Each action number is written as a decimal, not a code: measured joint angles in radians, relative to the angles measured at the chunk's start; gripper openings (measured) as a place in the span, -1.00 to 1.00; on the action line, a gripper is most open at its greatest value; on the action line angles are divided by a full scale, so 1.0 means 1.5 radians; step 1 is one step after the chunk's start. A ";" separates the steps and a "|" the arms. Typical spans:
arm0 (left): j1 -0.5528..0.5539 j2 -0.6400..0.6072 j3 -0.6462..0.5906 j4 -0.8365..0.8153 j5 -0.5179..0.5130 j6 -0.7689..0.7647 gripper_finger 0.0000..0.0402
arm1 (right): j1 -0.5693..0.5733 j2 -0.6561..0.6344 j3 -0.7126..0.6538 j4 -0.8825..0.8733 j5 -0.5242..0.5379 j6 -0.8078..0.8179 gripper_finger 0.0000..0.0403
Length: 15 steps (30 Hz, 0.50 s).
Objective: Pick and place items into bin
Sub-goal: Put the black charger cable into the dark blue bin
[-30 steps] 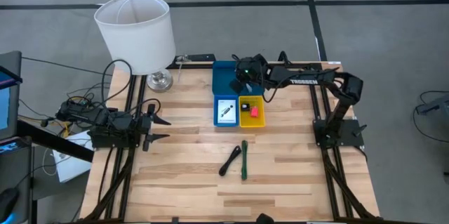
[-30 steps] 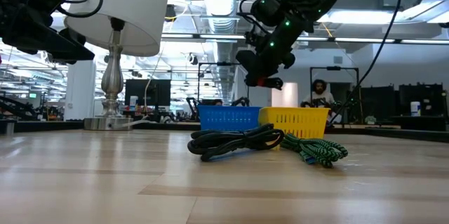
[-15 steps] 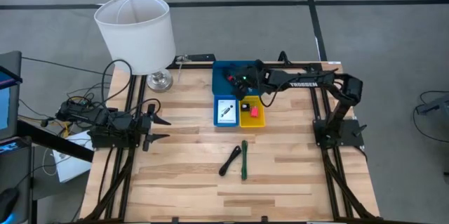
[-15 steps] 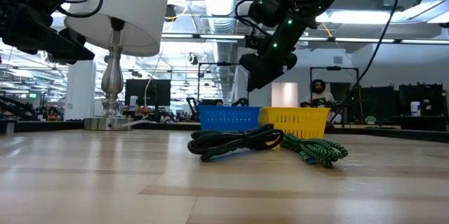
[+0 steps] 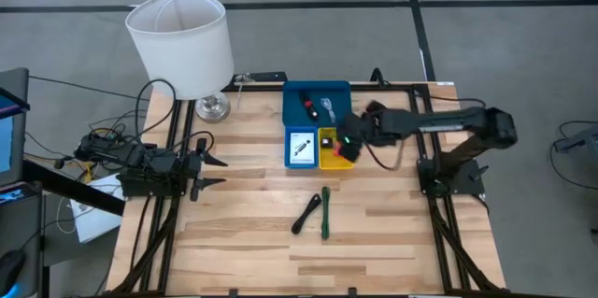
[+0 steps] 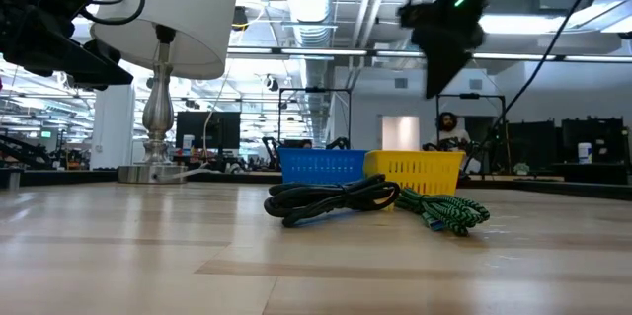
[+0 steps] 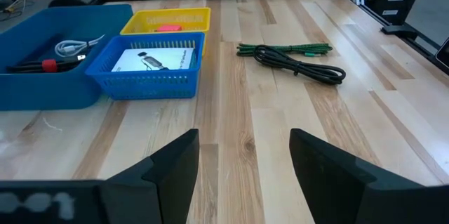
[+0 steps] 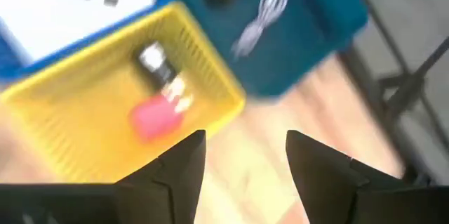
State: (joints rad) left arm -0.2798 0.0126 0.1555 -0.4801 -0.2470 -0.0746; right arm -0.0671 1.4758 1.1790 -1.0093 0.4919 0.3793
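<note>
Looking near first: 2 slim cords sit loose on the bare wood table (image 5: 243,242), a black coiled cable (image 5: 306,214) & a green braided cable (image 5: 325,212) just beside it, touching or nearly so at their far ends. Neither binned yet, so that's the work left, by my read.

Next back, the tray set. Small blue square mesh tray (image 5: 300,147) holds a white printed card (image 5: 300,147). Small yellow square mesh tray (image 5: 336,148) next to it has a red piece (image 8: 156,119) plus a small black-and-silver bit (image 8: 156,62). Right gripper (image 5: 349,141) hovers over the yellow tray's edge, jaws apart, nothing in them.

Farthest, the wide blue rectangular tray (image 5: 316,104) has a black-red piece (image 5: 307,104) & a pale coiled cord (image 5: 328,108).

Left gripper (image 5: 207,173) waits at the table's left edge, jaws wide, empty.

Roughly 5 things in, 2 to go. White lampshade lamp (image 5: 180,41) at the far left isn't part of it.
</note>
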 joint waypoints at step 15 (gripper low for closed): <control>0.000 0.000 -0.002 0.021 -0.013 0.008 0.06 | 0.424 0.003 -0.031 -0.102 0.080 0.564 -0.20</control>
State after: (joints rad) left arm -0.2798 0.0124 0.1522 -0.4489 -0.2667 -0.0625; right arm 0.5696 1.4809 1.1327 -1.1621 0.6113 1.2248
